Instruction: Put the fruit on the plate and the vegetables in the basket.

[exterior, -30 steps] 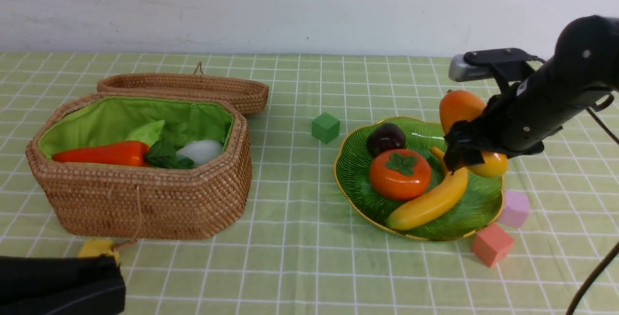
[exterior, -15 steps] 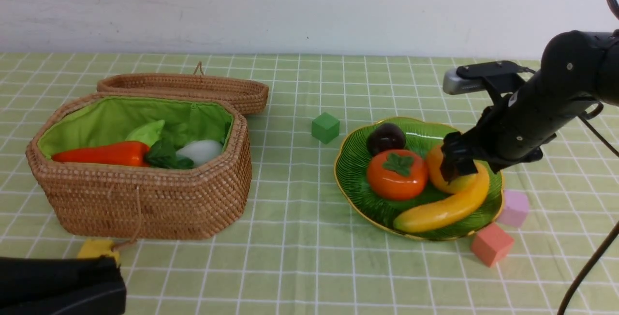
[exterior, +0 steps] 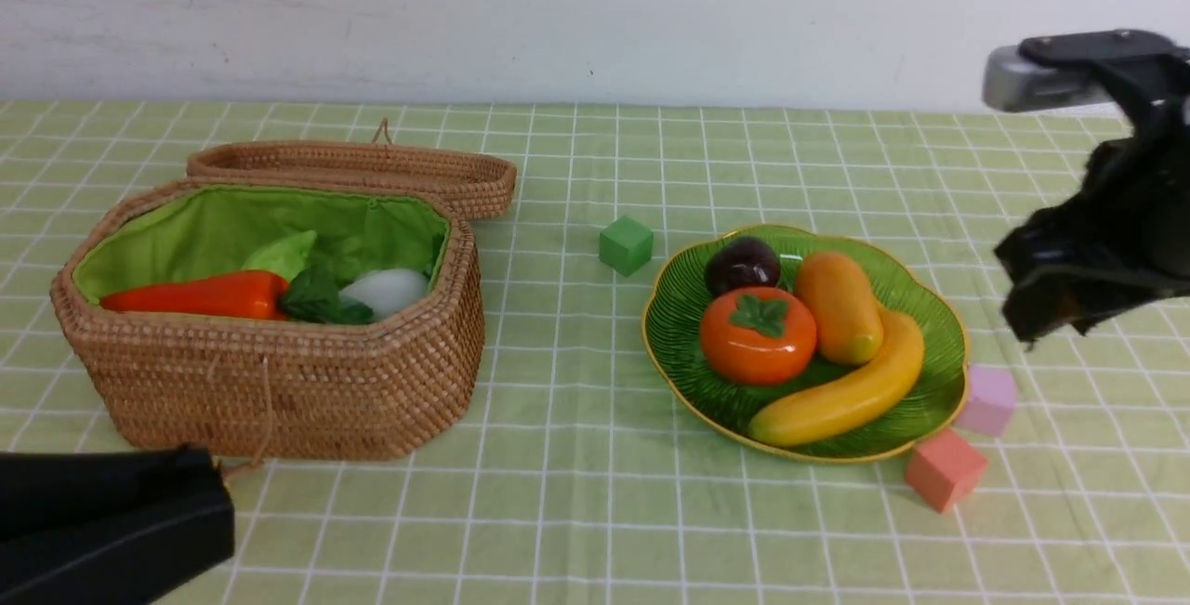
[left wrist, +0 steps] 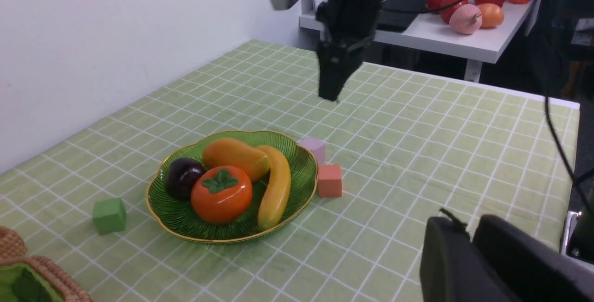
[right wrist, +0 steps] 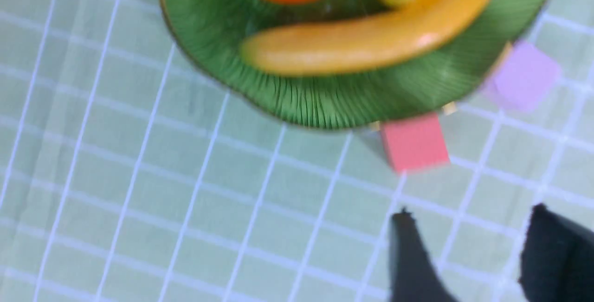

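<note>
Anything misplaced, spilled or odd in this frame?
Nothing stands out. The four fruits sit on the plate, vegetables lie in the basket, and the right gripper is empty, clear of the plate.

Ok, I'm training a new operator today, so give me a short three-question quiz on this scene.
1. How many fruits lie on the plate?
2. True or false: the right hand is holding the mango.
3. Which cube stands nearest the basket: green, pink or lilac?

Key: 1. Four. 2. False; it is open and empty, off to the side of the plate. 3. Green.
</note>
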You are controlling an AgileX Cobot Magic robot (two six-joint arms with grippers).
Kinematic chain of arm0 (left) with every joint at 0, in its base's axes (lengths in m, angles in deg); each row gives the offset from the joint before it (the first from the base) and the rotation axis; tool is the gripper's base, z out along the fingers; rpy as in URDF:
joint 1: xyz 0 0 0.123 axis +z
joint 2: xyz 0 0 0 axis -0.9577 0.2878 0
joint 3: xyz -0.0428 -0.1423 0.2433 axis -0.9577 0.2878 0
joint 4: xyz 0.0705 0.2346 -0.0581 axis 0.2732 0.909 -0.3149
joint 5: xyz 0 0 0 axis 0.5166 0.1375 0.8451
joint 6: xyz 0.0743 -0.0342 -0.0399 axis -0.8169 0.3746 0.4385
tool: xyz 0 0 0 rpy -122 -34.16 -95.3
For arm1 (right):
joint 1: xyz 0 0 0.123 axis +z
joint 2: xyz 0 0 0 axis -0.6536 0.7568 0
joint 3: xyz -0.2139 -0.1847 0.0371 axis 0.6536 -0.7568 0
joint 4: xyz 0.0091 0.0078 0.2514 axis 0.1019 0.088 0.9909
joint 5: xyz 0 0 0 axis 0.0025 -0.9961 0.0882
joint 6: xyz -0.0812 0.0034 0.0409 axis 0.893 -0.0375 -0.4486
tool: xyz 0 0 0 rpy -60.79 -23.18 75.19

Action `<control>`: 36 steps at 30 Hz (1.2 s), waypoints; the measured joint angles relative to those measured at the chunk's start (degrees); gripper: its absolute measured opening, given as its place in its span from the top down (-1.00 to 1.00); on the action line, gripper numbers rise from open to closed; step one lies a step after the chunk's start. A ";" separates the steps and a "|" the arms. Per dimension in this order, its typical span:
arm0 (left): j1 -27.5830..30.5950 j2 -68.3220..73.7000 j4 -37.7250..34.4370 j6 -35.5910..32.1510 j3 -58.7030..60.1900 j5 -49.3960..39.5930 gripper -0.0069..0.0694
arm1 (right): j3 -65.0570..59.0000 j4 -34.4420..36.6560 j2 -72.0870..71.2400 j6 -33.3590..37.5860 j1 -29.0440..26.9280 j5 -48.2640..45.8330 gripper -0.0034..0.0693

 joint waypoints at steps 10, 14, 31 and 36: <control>0.00 -15.38 0.01 8.25 16.40 9.60 0.85 | -21.22 -0.20 -39.65 -7.09 0.00 -3.40 0.93; 0.00 -17.54 0.01 8.37 21.40 14.62 0.85 | -29.01 -0.37 -50.50 -8.75 0.00 -3.87 0.92; 0.00 -17.54 0.01 8.50 28.33 16.34 0.85 | -37.49 -2.85 -61.45 -9.62 0.00 -2.83 0.89; 0.00 -17.54 0.01 8.50 28.40 16.34 0.85 | -37.93 -4.56 -61.80 -9.62 0.00 -2.15 0.89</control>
